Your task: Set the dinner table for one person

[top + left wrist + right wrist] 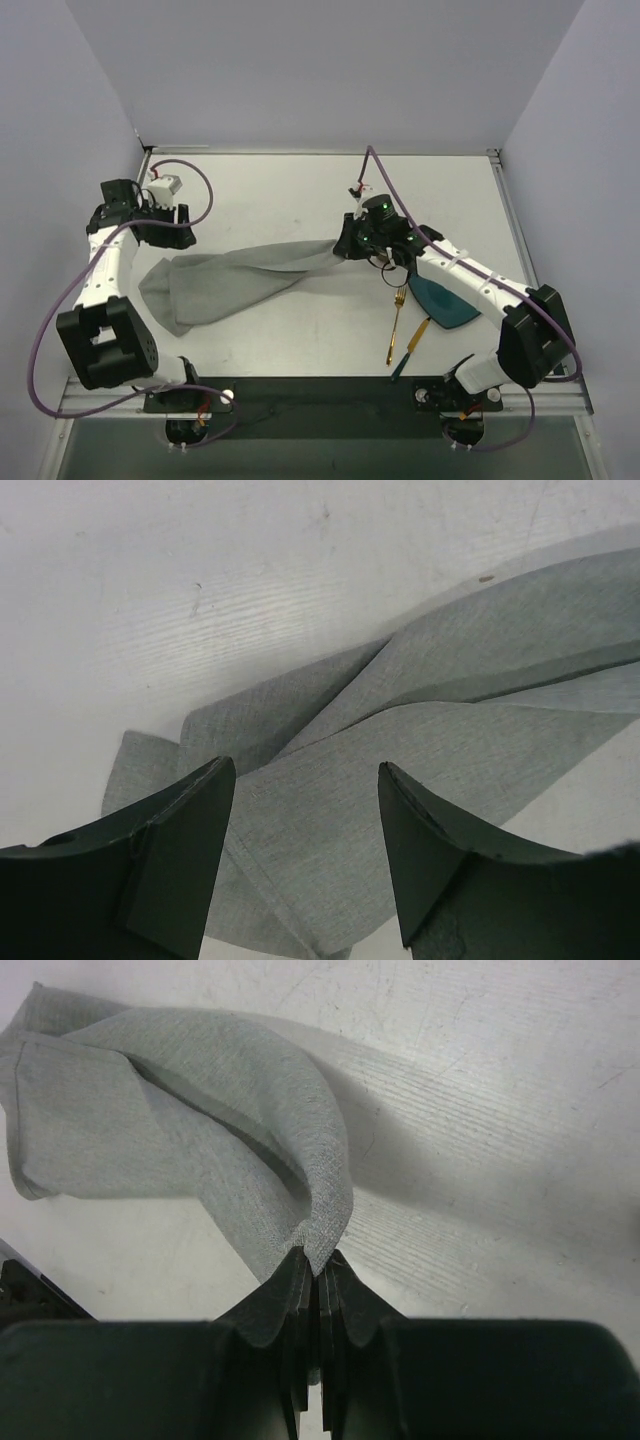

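A grey cloth mat (235,280) lies crumpled and stretched across the white dinner table (280,190). My right gripper (345,243) is shut on the mat's right end (318,1222) and holds that end lifted off the table. My left gripper (170,235) is open and empty just above the mat's left part (330,780), touching nothing. A teal plate (445,300) lies under the right arm. A gold fork (396,320) and a gold knife with a dark blade (408,348) lie beside the plate.
A small white connector block (165,186) with a purple cable is mounted on my left arm near its wrist. Grey walls close in the table's far and side edges. The metal rim (505,215) runs along the right edge.
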You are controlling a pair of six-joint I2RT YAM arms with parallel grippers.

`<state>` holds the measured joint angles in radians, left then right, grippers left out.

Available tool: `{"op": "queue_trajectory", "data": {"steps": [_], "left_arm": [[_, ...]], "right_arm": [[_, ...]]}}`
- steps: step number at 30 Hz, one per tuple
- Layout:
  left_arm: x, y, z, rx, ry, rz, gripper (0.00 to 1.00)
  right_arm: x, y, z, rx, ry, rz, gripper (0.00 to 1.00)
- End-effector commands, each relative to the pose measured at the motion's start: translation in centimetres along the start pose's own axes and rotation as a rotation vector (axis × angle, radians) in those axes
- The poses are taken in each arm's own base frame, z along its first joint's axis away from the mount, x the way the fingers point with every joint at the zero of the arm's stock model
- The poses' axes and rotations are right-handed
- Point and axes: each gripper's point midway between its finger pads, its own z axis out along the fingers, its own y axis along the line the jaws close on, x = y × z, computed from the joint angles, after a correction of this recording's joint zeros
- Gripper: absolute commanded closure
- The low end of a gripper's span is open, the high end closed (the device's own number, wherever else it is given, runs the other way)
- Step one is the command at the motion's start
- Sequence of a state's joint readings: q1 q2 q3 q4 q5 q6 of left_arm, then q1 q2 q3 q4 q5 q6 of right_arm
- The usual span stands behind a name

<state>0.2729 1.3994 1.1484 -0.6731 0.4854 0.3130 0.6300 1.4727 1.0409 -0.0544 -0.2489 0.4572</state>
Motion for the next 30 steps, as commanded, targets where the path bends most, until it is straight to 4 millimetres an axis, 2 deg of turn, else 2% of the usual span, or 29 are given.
{"op": "queue_trajectory", "data": {"steps": [1,4,5,6,9,13,15,17,21,24,25,30], "left_arm": [[2.1,2.3,0.6,-0.02,0.102,0.055,0.31],[4.3,4.0,-0.2,0.068,0.125,0.009,0.31],[5.9,3.7,-0.1,0.111,0.187,0.006,0.31],[6.9,4.2,0.0,0.134,0.218,0.085,0.31],[9.3,4.4,0.6,0.176,0.298,0.129,0.31],[8.4,1.7,0.8,0.332,0.203,0.178,0.24],[8.5,0.4,0.4,0.406,0.186,0.24,0.21],[9.5,-0.4,0.1,0.465,0.223,0.327,0.21],[11.4,0.7,-0.1,0.484,0.318,0.46,0.21],[11.7,1.2,0.0,0.524,0.355,0.522,0.21],[11.2,1.0,-0.6,0.549,0.367,0.525,0.21],[10.8,-0.7,-0.6,0.695,0.402,0.583,0.23]], "right_arm": [[0.2,-0.6,-1.7,0.04,-0.028,0.002,1.0],[0.7,-0.9,-1.5,0.049,-0.019,0.001,1.0],[0.7,-0.8,-1.6,0.047,-0.017,-0.004,1.0],[0.7,-0.8,-1.6,0.049,-0.016,-0.009,1.0],[0.4,-1.5,-1.9,0.083,-0.027,-0.023,1.0],[0.4,-1.6,-2.4,0.091,-0.036,-0.03,1.0],[0.4,-1.9,-2.6,0.106,-0.047,-0.027,1.0],[0.9,-2.3,-2.4,0.118,-0.036,-0.015,1.0],[1.3,-2.4,-2.2,0.123,-0.027,-0.003,1.0],[1.6,-2.6,-2.2,0.13,-0.023,0.002,1.0],[1.6,-2.6,-2.2,0.13,-0.021,0.004,1.0],[1.1,-2.5,-2.3,0.129,-0.024,-0.019,1.0]]}}
